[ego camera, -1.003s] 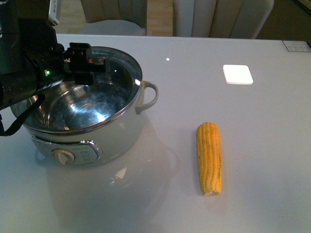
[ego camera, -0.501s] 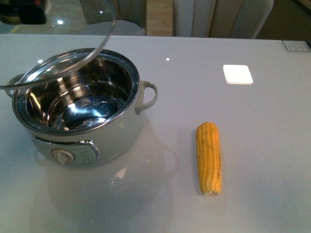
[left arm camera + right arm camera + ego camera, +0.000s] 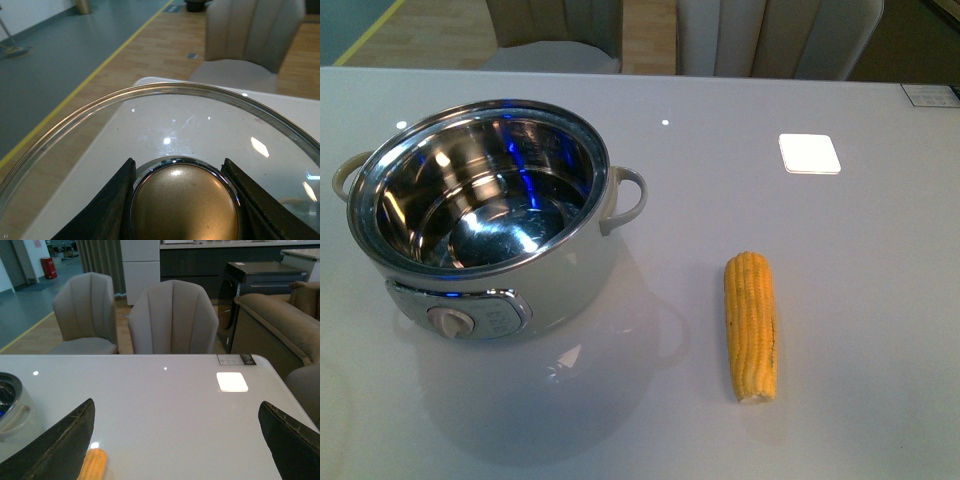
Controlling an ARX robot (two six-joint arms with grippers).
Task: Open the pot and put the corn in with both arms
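Corn (image 3: 751, 327) lies flat on bench (image 3: 860, 260), well right of open pot (image 3: 575, 280), pale cut end toward camera. Right fingers (image 3: 60, 445) spread wide over bench; corn tip shows just beside one. Left fingers (image 3: 107, 210) pinch knob (image 3: 185, 205) of glass lid (image 3: 200, 120).

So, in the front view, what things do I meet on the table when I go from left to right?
cream-white round electric pot with shiny steel inside → yellow-orange corn cob → bright white square patch on the tabletop → small printed label at the table's far right edge
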